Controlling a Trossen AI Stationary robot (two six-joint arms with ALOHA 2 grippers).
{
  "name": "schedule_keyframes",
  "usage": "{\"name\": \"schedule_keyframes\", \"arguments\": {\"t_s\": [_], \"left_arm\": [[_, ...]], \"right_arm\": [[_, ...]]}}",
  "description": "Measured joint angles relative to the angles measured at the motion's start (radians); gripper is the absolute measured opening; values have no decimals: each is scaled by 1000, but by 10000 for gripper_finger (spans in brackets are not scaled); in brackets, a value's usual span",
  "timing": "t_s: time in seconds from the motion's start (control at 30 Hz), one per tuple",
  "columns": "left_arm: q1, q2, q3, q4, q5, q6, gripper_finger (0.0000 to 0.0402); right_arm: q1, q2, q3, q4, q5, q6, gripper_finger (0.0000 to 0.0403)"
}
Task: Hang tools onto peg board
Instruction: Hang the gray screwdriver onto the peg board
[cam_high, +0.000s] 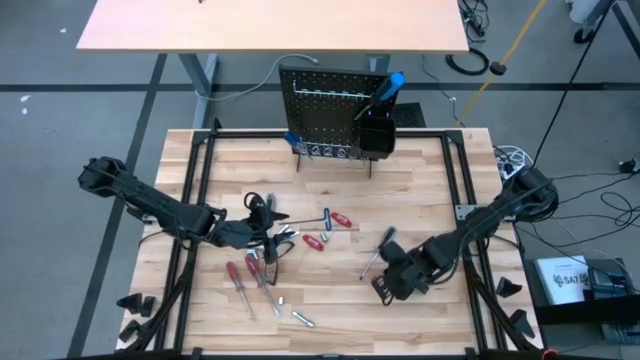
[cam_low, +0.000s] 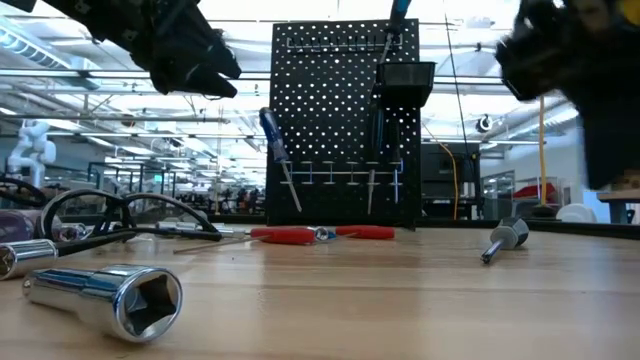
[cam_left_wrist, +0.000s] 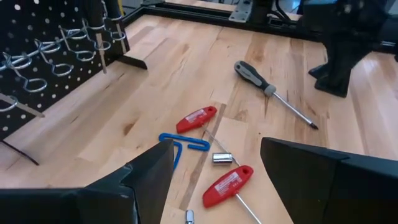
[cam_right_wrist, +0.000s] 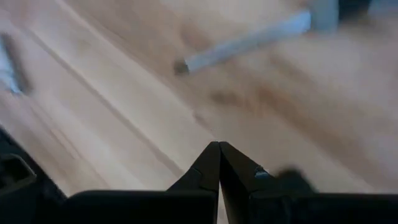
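With most small hand tools (cam_high: 270, 262) loose on the pale wooden table (cam_high: 420, 170) before the upright black perforated peg board (cam_high: 325, 112), the left gripper (cam_left_wrist: 214, 180) hovers over them, fingers spread to pick, while the right gripper (cam_right_wrist: 219, 152), fingers pressed together, hangs near the grey-handled screwdriver (cam_high: 377, 251).

My right wrist view is smeared: a blurred metal shaft (cam_right_wrist: 249, 42) runs off the frame edge, its handle cut away. In my low view, the right gripper (cam_low: 570, 60) is a dark blur cropped at the top. The bin (cam_high: 376, 132) hides its contents from me.
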Motion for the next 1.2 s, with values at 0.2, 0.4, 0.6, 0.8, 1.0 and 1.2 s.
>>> {"name": "schedule_keyframes", "arguments": {"t_s": [0.2, 0.4, 0.6, 0.8, 1.0, 1.2], "left_arm": [[-1, 0, 0, 0, 6, 19, 248], [-1, 0, 0, 0, 4, 20, 248], [-1, 0, 0, 2, -3, 19, 248], [-1, 0, 0, 2, -6, 19, 248], [-1, 0, 0, 2, -18, 26, 248], [-1, 0, 0, 2, -24, 45, 248]], "right_arm": [[21, 50, 0, -36, -109, 41, 0], [23, 115, 0, -34, -208, -2, 0], [39, 132, 3, -146, -280, 15, 0], [77, 118, -2, -260, -307, 71, 0], [124, 117, -2, -335, -372, 132, 0], [135, 104, 32, -339, -293, 125, 0]]}}
